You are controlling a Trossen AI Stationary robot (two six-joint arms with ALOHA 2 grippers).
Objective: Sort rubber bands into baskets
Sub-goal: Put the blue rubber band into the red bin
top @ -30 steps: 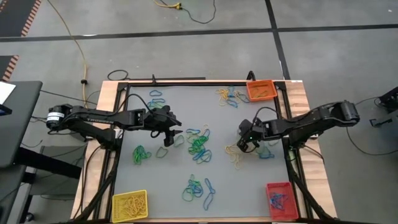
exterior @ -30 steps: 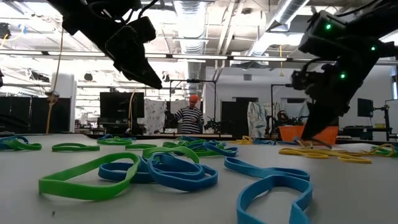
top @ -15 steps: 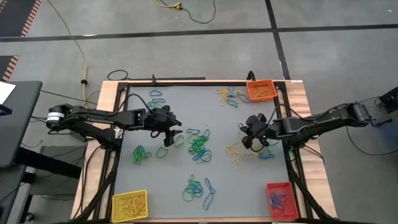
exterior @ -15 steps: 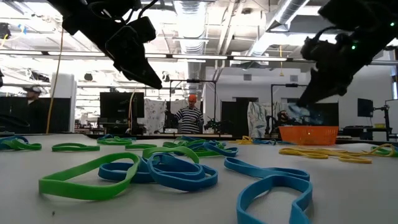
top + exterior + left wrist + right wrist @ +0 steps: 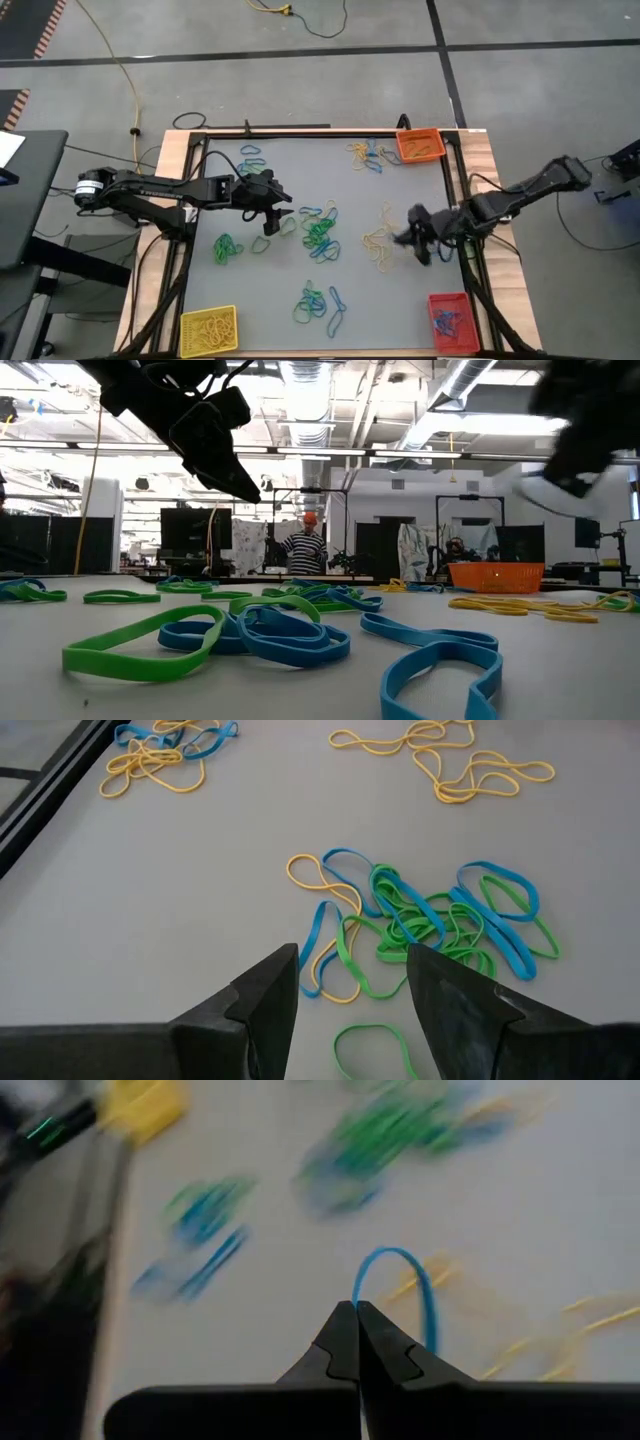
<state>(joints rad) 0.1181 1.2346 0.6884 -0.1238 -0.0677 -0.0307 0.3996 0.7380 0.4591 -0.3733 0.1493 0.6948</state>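
Near the tabletop's (image 5: 400,290) right edge, right tool (image 5: 357,1315) pinches a blue rubber band (image 5: 400,1285); thin grip could slip before the red basket (image 5: 448,322). Left tool (image 5: 352,982) hangs apart.

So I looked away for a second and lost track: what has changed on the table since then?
The right tool has swung from mid-table toward the red basket, shut on a blue rubber band that it lifted from the yellow bands. The left tool has stayed put, open, above the green and blue pile. The orange basket and yellow basket are unmoved.
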